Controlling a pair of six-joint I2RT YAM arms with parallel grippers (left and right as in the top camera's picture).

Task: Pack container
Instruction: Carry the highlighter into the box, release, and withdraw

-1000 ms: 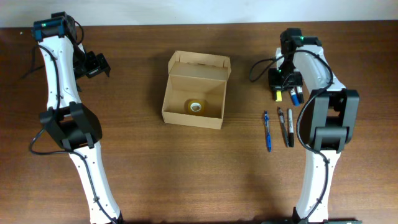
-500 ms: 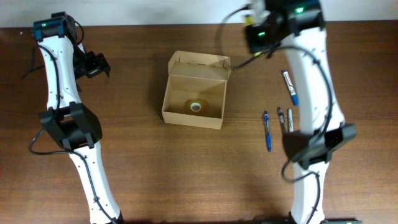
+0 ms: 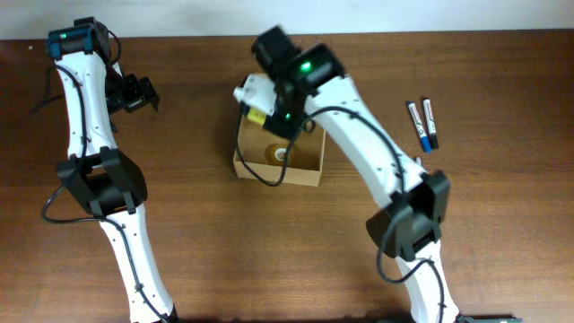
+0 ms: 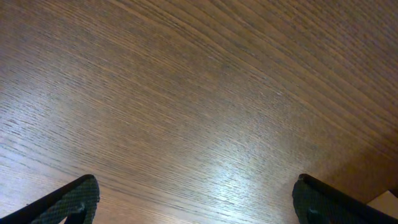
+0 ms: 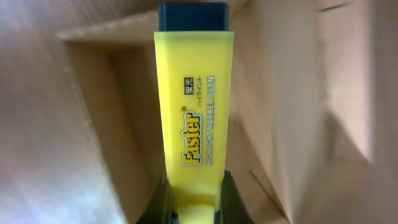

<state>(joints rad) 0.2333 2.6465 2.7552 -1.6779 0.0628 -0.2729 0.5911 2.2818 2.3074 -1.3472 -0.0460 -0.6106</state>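
The tan cardboard box (image 3: 309,166) stands open at the table's middle with a tape roll (image 3: 281,153) inside; the right arm covers its back and flap lid. My right gripper (image 3: 254,108) hovers over the box's back left corner, shut on a yellow highlighter (image 3: 256,116). In the right wrist view the highlighter (image 5: 193,112) fills the middle, dark cap away from me, between my fingers (image 5: 193,199), with box walls (image 5: 280,93) behind. My left gripper (image 3: 143,92) is far left of the box, open and empty; its fingers (image 4: 199,199) frame bare wood.
Two markers, one with a blue end and one with a black end, lie side by side at the right back of the wooden table (image 3: 269,251). The right arm stretches across from front right to the box.
My right arm has swung left from the pens at the right, carrying the yellow highlighter over the box. The pens that lay at the right front no longer show. The left arm has not moved.
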